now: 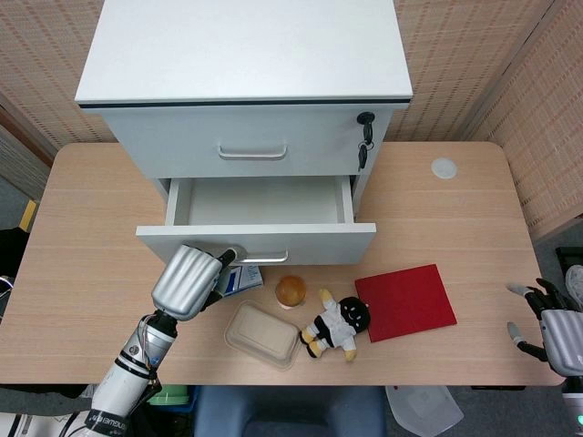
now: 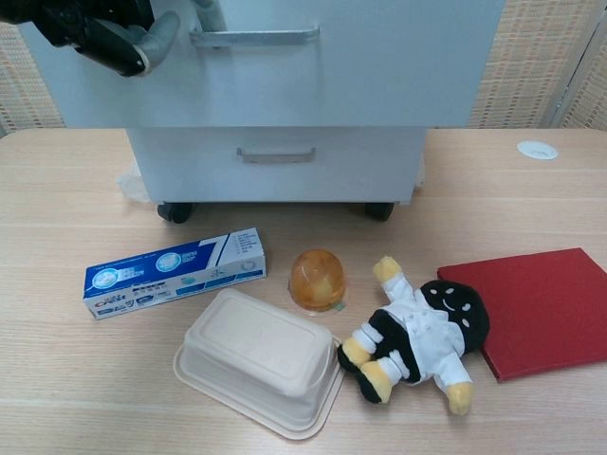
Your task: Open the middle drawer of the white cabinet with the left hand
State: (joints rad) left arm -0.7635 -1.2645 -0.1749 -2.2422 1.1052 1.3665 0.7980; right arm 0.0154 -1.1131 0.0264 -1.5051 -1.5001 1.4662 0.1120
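Toothpaste box [image 1: 241, 276] mostly hidden beneath left hand [image 1: 189, 280] and middle drawer [image 1: 257, 240].

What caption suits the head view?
Left hand pulls the middle drawer of the white cabinet open by its handle.
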